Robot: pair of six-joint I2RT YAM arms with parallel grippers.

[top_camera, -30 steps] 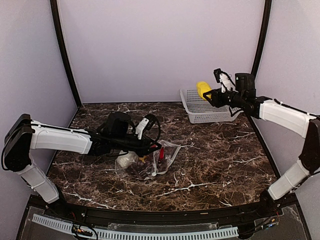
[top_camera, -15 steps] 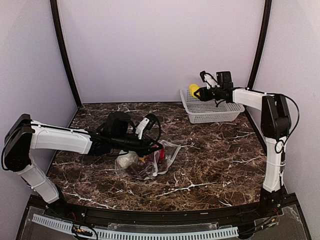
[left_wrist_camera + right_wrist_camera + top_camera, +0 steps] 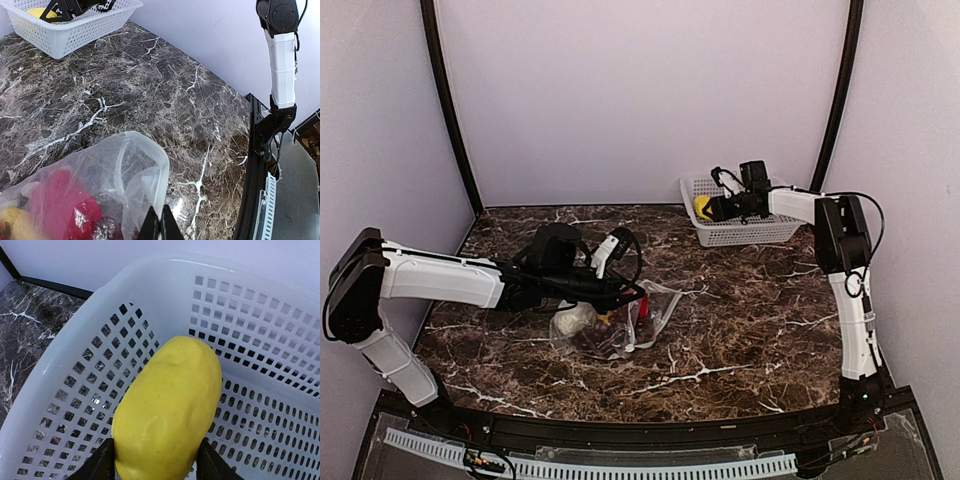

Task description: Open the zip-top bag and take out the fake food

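The clear zip-top bag lies on the marble table, mouth gaping, with fake food inside: a white piece, red pieces and something yellow. My left gripper is shut on the bag's rim, its fingertips pinched together on the plastic. My right gripper is far back right, down inside the white lattice basket. It holds a yellow lemon just above the basket floor, a black finger pressed to each side.
The basket stands against the back wall at the right. The right arm's upright links rise along the table's right edge. A black frame rail runs along the near edge.
My right arm has swung left and dropped, carrying the lemon from above the basket's rim down into the basket. The left gripper and bag have not moved.
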